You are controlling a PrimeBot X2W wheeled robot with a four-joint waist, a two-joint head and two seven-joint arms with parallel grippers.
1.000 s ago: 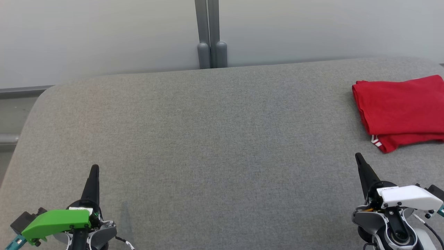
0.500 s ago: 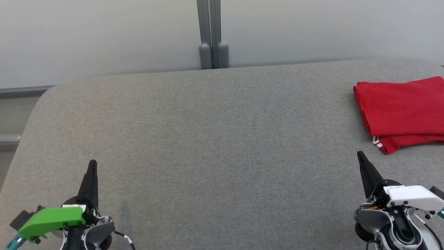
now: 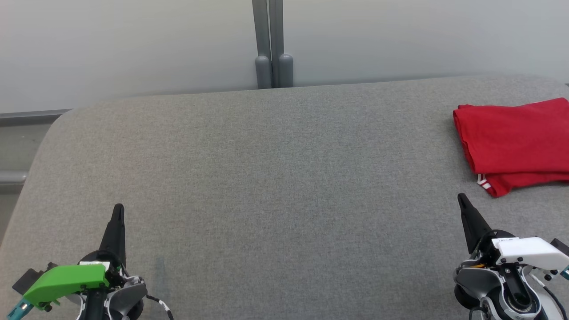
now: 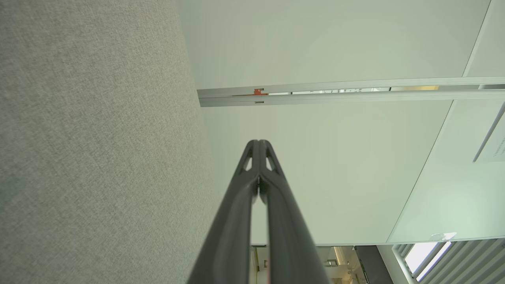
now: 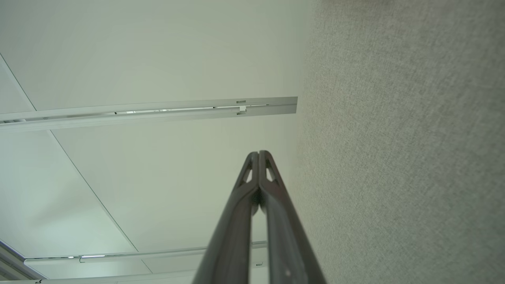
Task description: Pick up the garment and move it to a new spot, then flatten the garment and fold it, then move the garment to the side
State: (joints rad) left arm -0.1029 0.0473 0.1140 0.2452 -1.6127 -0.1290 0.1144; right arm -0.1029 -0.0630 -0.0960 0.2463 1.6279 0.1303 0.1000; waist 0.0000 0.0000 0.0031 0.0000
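A red garment [image 3: 515, 142] lies folded into a neat stack at the right edge of the grey fabric table [image 3: 275, 178], a white-striped hem peeking out at its lower left corner. My left gripper [image 3: 118, 209] rests at the lower left, fingers pressed together with nothing between them. My right gripper [image 3: 460, 198] sits at the lower right, also shut and empty, a short way below the garment's near corner. In the left wrist view the shut left gripper [image 4: 258, 142] points past the table toward a pale wall, as does the right gripper [image 5: 258, 153] in its own wrist view.
A grey double post [image 3: 272, 44] stands against the pale wall behind the table's far edge. The table's rounded left corner [image 3: 58, 122] drops off toward a wall rail.
The left gripper moved slightly away from the bottom of the view, and the picture shifted a little. The garment has stayed in place. Both grippers remain shut.
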